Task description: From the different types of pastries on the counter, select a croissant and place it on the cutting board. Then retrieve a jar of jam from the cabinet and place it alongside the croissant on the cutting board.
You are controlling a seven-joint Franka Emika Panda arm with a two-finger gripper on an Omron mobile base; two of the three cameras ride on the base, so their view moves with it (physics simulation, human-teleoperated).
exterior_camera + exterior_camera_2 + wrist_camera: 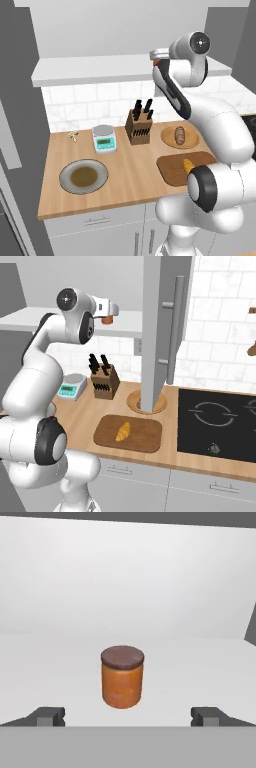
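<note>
Jam retrieval is the step in hand, as I judge it — the croissant (pixel 123 431) already lies on the cutting board (pixel 150 440). Gripper (pixel 128 717) fully spread, holding nothing, aimed at the jar of jam (pixel 122 676), which stands upright on the white cabinet (pixel 95 70) shelf, centred between the fingertips (pixel 49 716) but ahead of them. To do this well I would advance straight, keep the jar centred, and close on the body below the dark lid. Shelf around the jar is bare and pale. Below, on the counter (pixel 130 180): knife block (pixel 138 125), scale (pixel 104 138), grey-olive plate (pixel 65 180), and a brown bun (pixel 179 135) on a light-wood plate (pixel 167 141) — all well apart from the jar.
</note>
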